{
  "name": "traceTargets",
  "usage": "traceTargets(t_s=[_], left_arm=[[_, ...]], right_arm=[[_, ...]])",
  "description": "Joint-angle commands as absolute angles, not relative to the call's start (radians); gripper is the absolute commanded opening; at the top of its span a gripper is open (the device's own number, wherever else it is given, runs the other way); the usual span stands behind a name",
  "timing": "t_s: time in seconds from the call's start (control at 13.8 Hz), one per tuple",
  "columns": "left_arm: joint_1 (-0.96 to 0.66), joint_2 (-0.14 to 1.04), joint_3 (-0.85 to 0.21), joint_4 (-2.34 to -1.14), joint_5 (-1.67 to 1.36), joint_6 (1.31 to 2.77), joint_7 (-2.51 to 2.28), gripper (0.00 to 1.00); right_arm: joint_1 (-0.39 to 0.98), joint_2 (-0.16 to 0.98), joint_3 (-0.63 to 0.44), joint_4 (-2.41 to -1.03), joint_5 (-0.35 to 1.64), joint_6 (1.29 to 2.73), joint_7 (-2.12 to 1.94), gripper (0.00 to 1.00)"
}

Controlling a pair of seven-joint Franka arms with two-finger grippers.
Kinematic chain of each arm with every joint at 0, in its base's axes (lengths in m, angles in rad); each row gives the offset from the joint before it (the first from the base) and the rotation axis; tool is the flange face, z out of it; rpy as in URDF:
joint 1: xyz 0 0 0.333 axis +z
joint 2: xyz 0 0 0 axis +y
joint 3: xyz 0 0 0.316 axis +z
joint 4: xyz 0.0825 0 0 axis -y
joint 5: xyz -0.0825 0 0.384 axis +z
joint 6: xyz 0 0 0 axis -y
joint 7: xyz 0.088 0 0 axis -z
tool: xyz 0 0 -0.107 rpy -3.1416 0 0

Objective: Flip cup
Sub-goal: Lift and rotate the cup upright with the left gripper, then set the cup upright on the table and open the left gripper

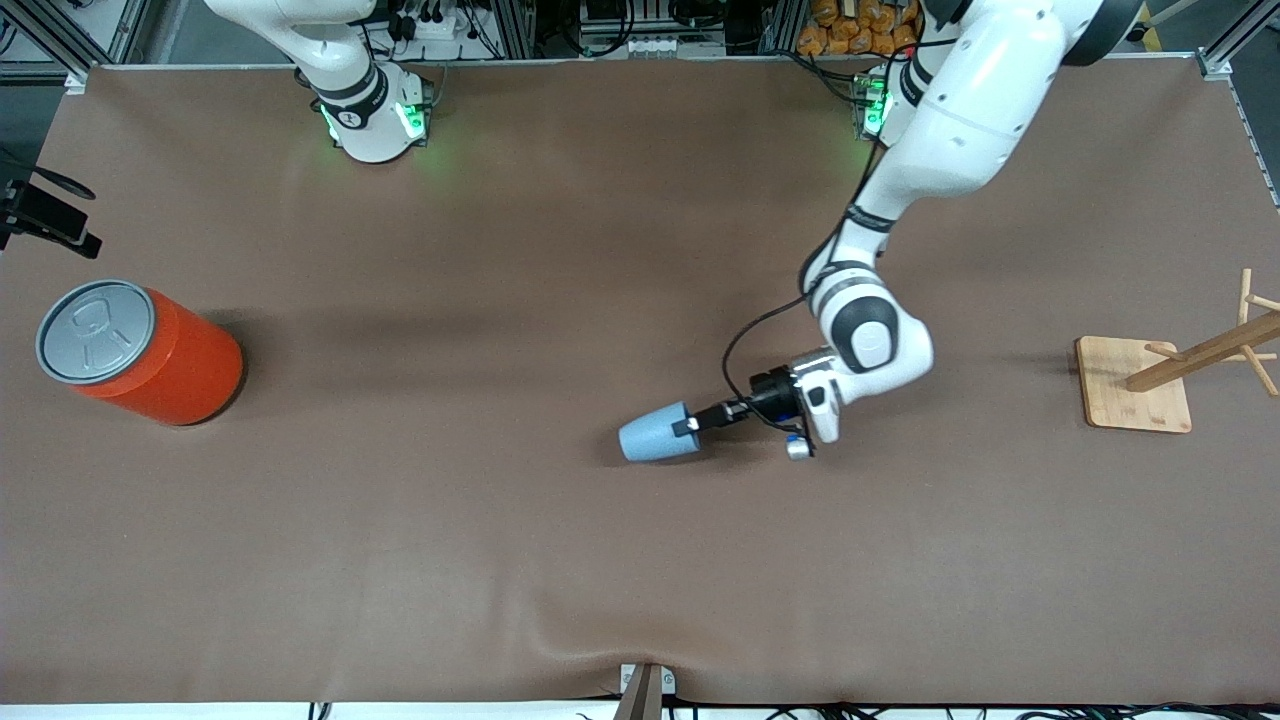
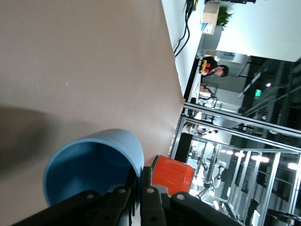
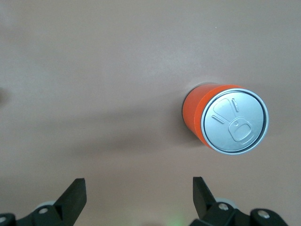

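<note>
Front view: the cup is held sideways above the middle of the table, its long axis running toward the right arm's end, mouth facing the left gripper. Only the left arm reaches it. The fingers are clamped on the rim.

Left wrist view: one finger sits inside the cup, one outside; the wall is pinched between them.

Right wrist view: the right gripper waits, fingers spread and empty, over the orange can near the right arm's edge.
</note>
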State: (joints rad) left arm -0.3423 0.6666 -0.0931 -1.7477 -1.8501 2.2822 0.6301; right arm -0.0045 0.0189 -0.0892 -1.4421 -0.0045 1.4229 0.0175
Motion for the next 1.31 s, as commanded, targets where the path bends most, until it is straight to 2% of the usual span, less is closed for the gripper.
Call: traceTargets(t_s=[0.0, 0.29, 0.51, 0.94, 1.23], left_arm=[[-0.258, 0.545, -0.1, -1.785, -1.645, 2.31, 0.461, 0.0], [-0.125, 0.447, -0.097, -1.841, -1.297, 2.31, 0.307, 0.0], [-0.04, 0.437, -0.097, -1.832, -0.974, 2.309, 0.194, 0.0], [-0.012, 0.408, -0.094, -1.825, -0.28, 2.257, -0.112, 0.0], [-0.015, 0.411, -0.094, -1.832, -0.118, 2.212, -0.136, 0.0]], right_arm=[[-0.003, 0.003, -0.086, -1.44, -0.018, 1.41, 0.038, 1.0], [0.0, 0.005, -0.084, -1.44, -0.018, 1.41, 0.04, 1.0], [0.002, 0.005, -0.084, -1.44, -0.018, 1.41, 0.04, 1.0], [0.003, 0.006, -0.084, -1.44, -0.018, 1.411, 0.04, 1.0], [0.003, 0.006, -0.084, -1.44, -0.018, 1.411, 0.04, 1.0]])
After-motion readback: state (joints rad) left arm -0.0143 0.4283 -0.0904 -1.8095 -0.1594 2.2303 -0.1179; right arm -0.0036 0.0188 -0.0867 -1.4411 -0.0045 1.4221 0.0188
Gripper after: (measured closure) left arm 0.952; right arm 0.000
